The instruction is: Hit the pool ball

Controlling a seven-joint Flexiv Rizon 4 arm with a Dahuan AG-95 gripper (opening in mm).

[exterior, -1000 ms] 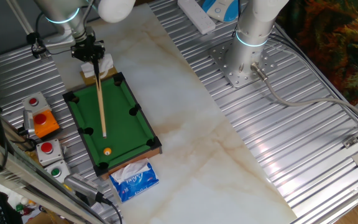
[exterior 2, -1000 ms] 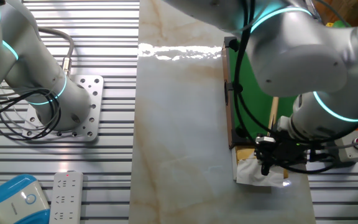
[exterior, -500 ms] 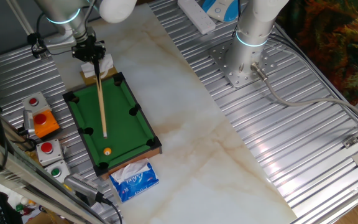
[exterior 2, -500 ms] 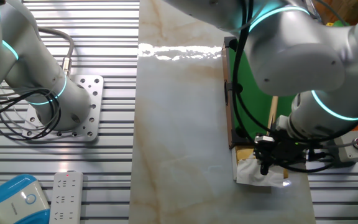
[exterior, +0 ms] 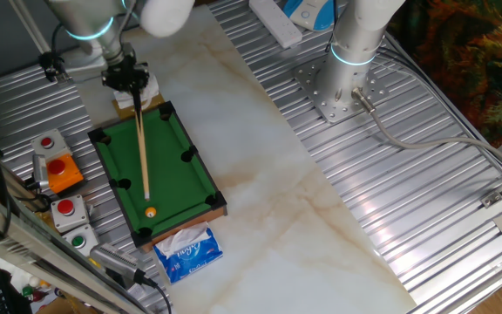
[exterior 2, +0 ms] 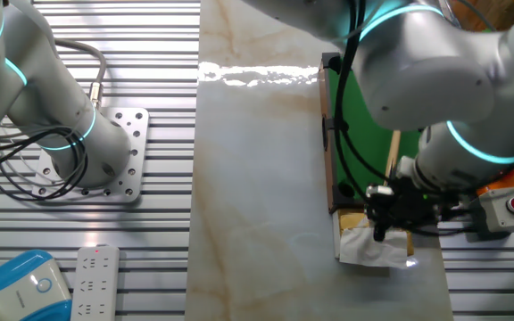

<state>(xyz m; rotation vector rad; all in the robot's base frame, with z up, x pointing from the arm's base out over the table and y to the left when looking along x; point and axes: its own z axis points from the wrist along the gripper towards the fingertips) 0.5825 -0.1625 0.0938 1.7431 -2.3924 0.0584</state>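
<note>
Wooden cue [exterior: 141, 144] clamped in the gripper [exterior: 130, 80] (tip just short of the pool ball [exterior: 151, 212])

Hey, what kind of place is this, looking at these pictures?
Most likely a robotics lab bench: a robot arm's base bolted to slatted aluminium, red push buttons alongside, and a hand holding a cue over a mini pool table.

marble tabletop [exterior: 260, 157], ribbed metal surrounds [exterior: 425, 174]

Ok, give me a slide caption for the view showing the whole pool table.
Gripper holding the cue over the green mini pool table, tip just short of the pool ball.
</note>
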